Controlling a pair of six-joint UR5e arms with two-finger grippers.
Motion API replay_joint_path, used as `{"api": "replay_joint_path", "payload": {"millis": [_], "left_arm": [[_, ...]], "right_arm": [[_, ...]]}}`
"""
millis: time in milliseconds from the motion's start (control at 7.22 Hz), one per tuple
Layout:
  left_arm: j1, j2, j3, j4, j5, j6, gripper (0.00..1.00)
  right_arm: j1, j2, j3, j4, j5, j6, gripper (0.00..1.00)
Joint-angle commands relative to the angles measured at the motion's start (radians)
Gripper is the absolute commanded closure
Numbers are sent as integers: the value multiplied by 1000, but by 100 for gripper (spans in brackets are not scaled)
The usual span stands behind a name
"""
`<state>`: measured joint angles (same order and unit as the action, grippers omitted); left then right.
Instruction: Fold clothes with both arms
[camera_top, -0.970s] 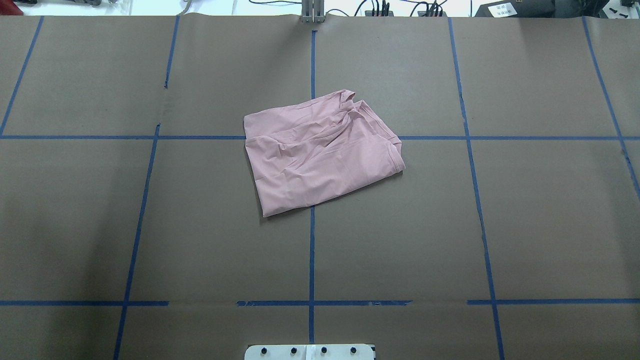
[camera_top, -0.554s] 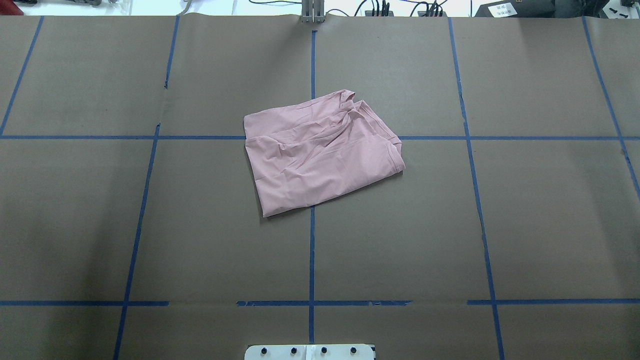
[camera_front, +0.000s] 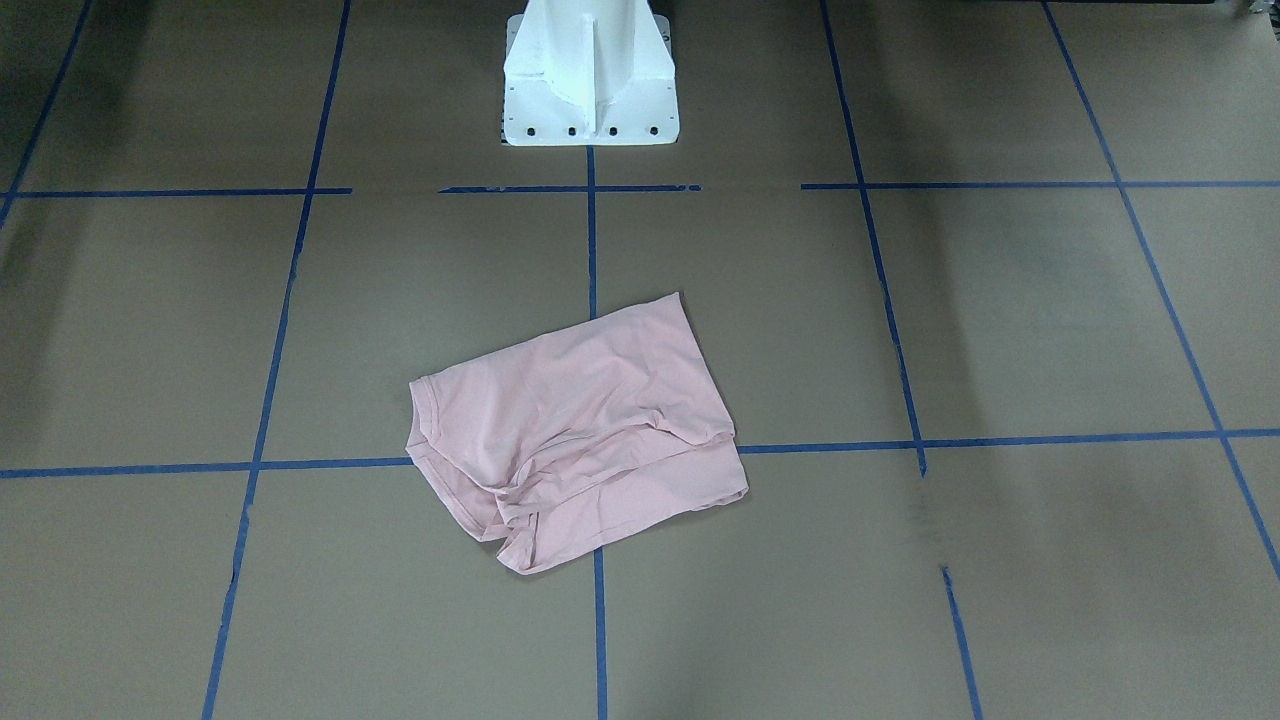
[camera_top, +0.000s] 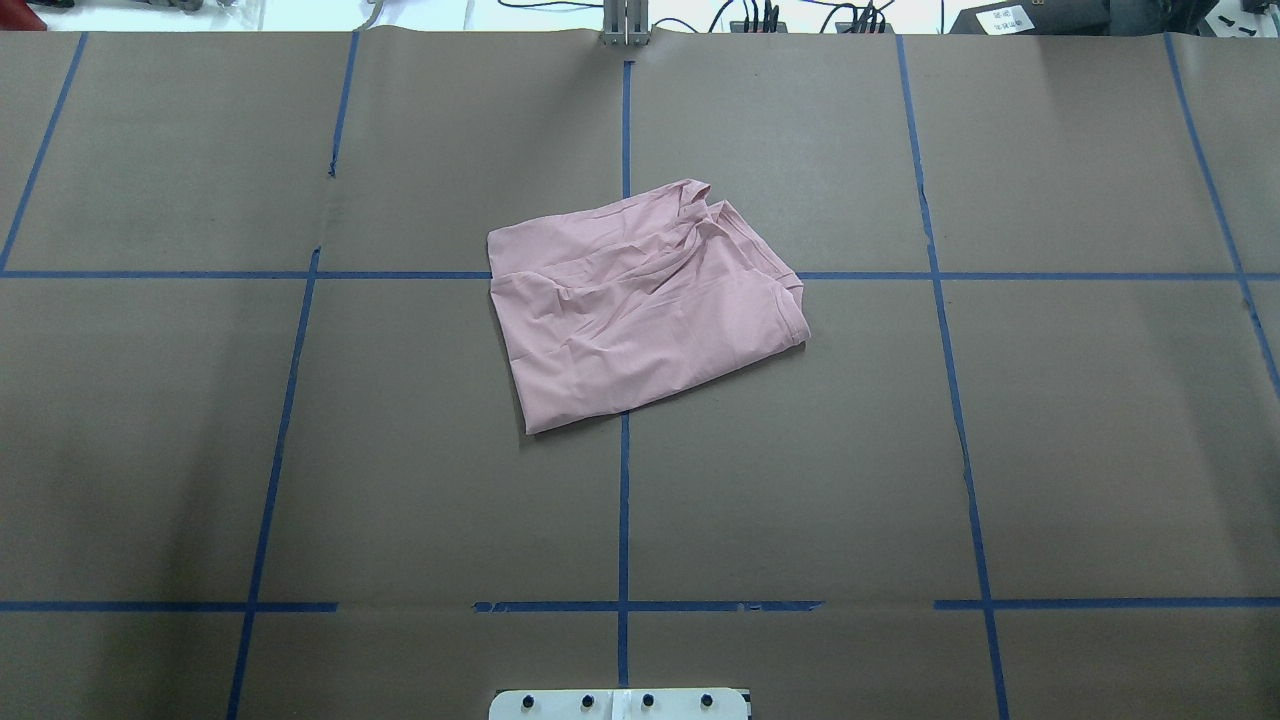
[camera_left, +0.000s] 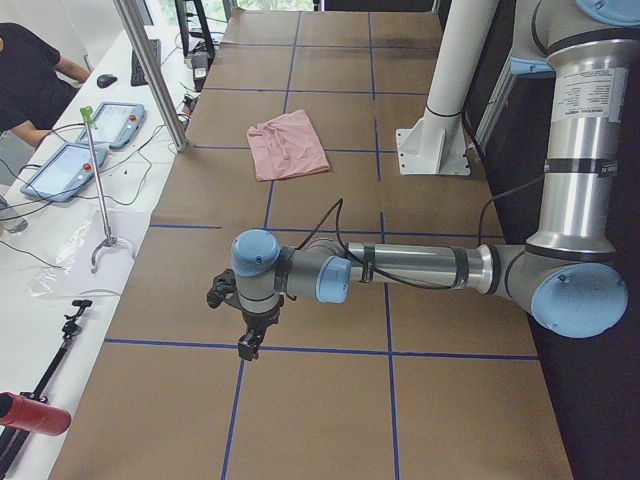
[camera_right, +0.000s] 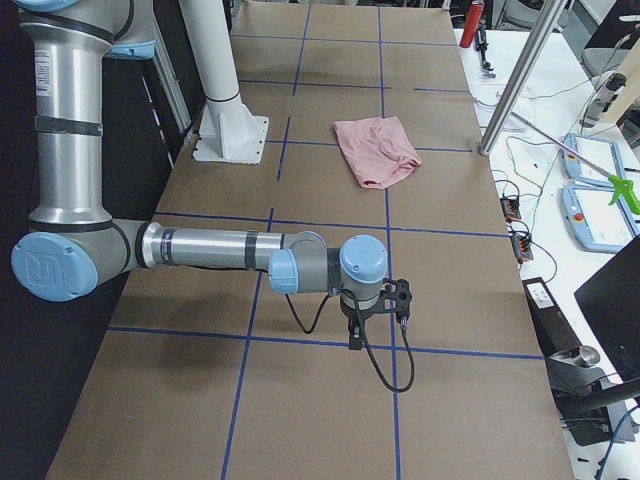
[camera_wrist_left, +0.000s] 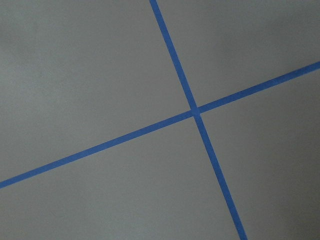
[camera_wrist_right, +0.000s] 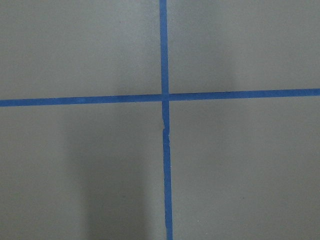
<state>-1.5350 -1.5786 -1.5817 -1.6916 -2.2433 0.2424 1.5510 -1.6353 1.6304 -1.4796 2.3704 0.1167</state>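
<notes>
In the front-facing view the pink T-shirt (camera_front: 580, 430) is seen as a folded, wrinkled packet on the brown table (camera_front: 1000, 330), straight ahead of the white pedestal (camera_front: 588, 80). A ribbed edge is turned to the view's left, that is, to the robot's right. No arm is shown here.

In the overhead view the T-shirt (camera_top: 640, 310) is laid across the centre tape line (camera_top: 624, 520), with a little more of it on the robot's right. Its long axis runs across the table, slightly turned, so that the right end is farther from the robot. No gripper is shown.

In the exterior left view the left arm (camera_left: 410, 265) is stretched low over the table's left end, and the left gripper (camera_left: 247, 345) hangs pointing down. The T-shirt (camera_left: 288, 145) lies well apart from it, towards the middle of the table. Whether the jaws are spread or pressed together cannot be told from this view.

In the exterior right view the right arm (camera_right: 210, 248) is stretched in the mirrored way, with the right gripper (camera_right: 354, 338) pointing down at the right end. The T-shirt (camera_right: 377, 150) is again well apart, and the state of the jaws cannot be told.

In the left wrist view only a tape cross (camera_wrist_left: 195, 111) on brown paper is shown, with no fingers and no cloth. In the right wrist view another tape cross (camera_wrist_right: 164, 96) is shown, and nothing more.

Neither gripper is judged clearly nearer. For a further fold, both would have to be brought inward, one to each short end of the packet. No container is shown in any view.
</notes>
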Motion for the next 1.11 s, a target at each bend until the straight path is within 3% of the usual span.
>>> {"api": "replay_joint_path", "payload": {"millis": [0, 277, 970], "left_arm": [[1, -1, 0, 41, -22, -9, 0], [1, -1, -4, 70, -61, -218, 0], [0, -3, -6, 70, -61, -229, 0]], "right_arm": [[0, 0, 3, 1, 10, 1, 0], [0, -1, 2, -5, 15, 3, 0], [0, -1, -6, -7, 24, 3, 0]]}}
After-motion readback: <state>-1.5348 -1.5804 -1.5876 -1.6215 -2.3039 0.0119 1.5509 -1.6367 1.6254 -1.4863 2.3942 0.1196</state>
